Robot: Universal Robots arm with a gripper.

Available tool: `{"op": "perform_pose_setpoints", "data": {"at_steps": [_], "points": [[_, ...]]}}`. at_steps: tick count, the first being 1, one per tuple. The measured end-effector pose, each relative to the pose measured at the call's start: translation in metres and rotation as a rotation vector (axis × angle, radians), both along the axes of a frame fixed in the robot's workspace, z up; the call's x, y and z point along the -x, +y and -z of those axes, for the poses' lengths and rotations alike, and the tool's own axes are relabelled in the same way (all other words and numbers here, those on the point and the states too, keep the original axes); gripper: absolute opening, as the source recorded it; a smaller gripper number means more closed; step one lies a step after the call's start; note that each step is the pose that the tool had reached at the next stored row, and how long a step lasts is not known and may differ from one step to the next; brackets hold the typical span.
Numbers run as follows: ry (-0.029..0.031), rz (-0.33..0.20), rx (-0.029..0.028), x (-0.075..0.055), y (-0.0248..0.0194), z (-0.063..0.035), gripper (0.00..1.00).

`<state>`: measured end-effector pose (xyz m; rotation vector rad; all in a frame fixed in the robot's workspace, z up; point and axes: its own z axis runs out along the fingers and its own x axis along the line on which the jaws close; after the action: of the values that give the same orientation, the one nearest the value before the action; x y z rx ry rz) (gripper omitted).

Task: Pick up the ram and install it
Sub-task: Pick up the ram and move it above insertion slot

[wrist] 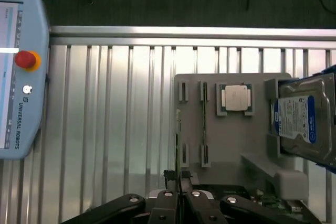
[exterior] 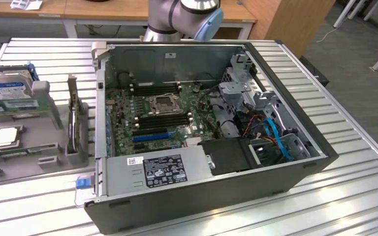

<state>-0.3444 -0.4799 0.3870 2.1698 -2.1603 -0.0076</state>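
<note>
The fingers (wrist: pixel 171 181) are closed on a ram stick, above the gray holder (wrist: pixel 231 129) on the table (wrist: pixel 105 119), where another ram (wrist: pixel 178 129) stands on edge.

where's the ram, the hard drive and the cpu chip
ram (exterior: pixel 78 123): exterior view, middle of its upright board.
hard drive (wrist: pixel 294 121): wrist view, on its blue label.
cpu chip (wrist: pixel 235 98): wrist view, centre of its metal lid.

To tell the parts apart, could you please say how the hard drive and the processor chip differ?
The hard drive stands propped at a tilt; the processor chip lies flat. The hard drive is larger and carries a blue label; the processor chip is a plain silver square. Both sit on the grey holder.
</note>
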Motion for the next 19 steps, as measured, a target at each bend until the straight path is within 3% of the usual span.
{"op": "perform_pose_setpoints", "data": {"at_steps": [9,12,15,19], "points": [[-0.0033,0.0,-0.0176,-0.032,0.0,0.0,0.12],[-0.0074,0.0,-0.0248,-0.042,-0.0001,0.0,0.12],[-0.0076,0.0,-0.0263,-0.05,0.0,0.0001,0.12],[-0.0116,0.0,-0.0329,-0.06,0.0,0.0,0.12]]}}
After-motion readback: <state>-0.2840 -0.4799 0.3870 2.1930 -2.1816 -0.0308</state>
